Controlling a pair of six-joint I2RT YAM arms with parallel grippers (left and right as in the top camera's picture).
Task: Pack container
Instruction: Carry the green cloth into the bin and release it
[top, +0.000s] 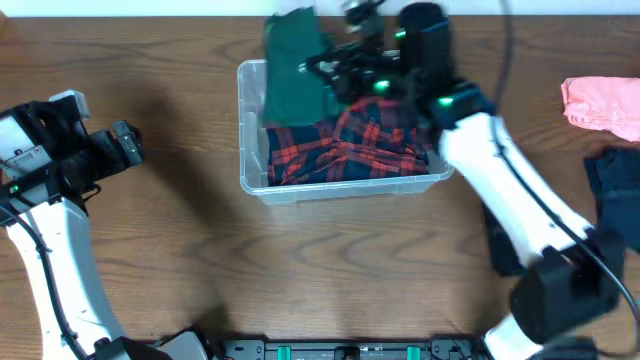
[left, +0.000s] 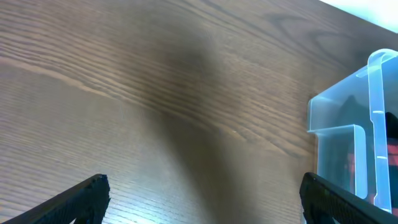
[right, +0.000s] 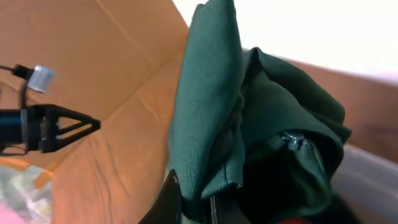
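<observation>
I read right gripper (right: 194, 205) pinching green cloth (right: 211, 112) | container (top: 345, 188) below it, plaid cloth (top: 350, 150) inside | left gripper (left: 205, 199) spread, container to its right.

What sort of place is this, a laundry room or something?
Likely a robotics lab workbench, not a home: two robot arms flank a wood table, and the right gripper holds a green garment over a clear container of plaid cloth.

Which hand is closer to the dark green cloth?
The right hand: it grips the dark green cloth over the clear plastic tub; the left hand is open, off beside it.
</observation>
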